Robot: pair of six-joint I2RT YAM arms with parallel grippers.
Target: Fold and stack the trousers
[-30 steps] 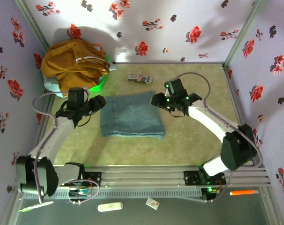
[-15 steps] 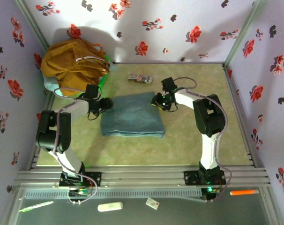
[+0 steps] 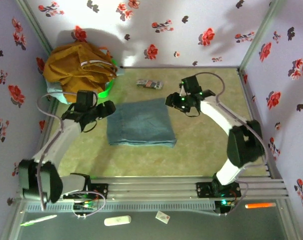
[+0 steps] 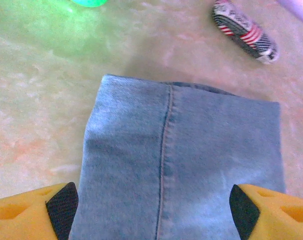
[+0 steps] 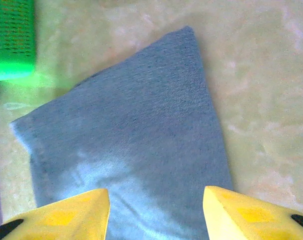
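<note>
Trousers [image 3: 140,122]: light blue denim, folded into a flat block. Lay on the pale green surface [image 3: 206,145], near the middle and a bit to the left. Looked like a neat square from above, with the far edge tilted up toward the right. Pinched by neither set of jaws.

Left jaws: hung just beside the left edge of the trousers, up by the far left corner. Stood spread wide and held nothing. Seen from the left wrist: two yellow fingers [image 4: 21,212] with black pads, one in each bottom corner, and the trousers [image 4: 181,165] lying flat below and between them. Also a stitched seam [image 4: 164,150], running straight down the cloth.

Right jaws: hung near the far right corner of the trousers. Stood spread too, with nothing pinched. Seen from the right wrist: two yellow fingers [image 5: 66,212] apart at the bottom, and the trousers [image 5: 136,130] under them, one corner pointing away.

Back on the left: a green basket [image 3: 107,90], heaped with a mustard-yellow garment [image 3: 79,67] with white stripes. Sat in the far left corner of the surface, close to the left arm [image 3: 61,137].

Just past the far edge of the trousers: a small striped roll [image 3: 149,84], red, white and black. Lay on the surface, not touching the denim.

All around: pale walls [image 3: 151,30] with red flowers.
</note>
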